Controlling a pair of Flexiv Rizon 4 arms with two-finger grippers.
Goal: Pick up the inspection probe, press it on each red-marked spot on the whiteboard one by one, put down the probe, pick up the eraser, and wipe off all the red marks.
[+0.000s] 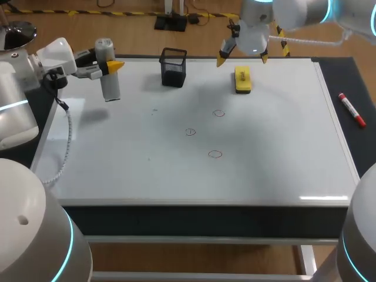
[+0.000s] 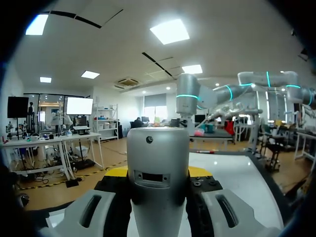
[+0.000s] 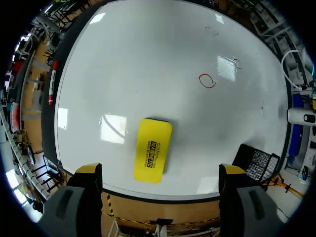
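Note:
A grey cylindrical probe point(image 1: 108, 71) hangs upright over the whiteboard's point(image 1: 117, 164) far left corner, clear of the surface. My left gripper point(image 1: 115, 66) is shut on the probe. In the left wrist view the probe point(image 2: 158, 168) fills the gap between the fingers. Three small red circles point(image 1: 219, 113), point(image 1: 190, 132), point(image 1: 215, 154) mark the board's middle. The yellow eraser point(image 1: 242, 79) lies near the far edge. My right gripper point(image 1: 241, 56) hovers open just behind and above it. In the right wrist view the eraser point(image 3: 153, 149) lies flat ahead of the open gripper point(image 3: 160, 172), untouched.
A black mesh pen holder point(image 1: 174, 66) stands at the board's far edge between the probe and the eraser. A red marker point(image 1: 351, 110) lies on the dark strip right of the board.

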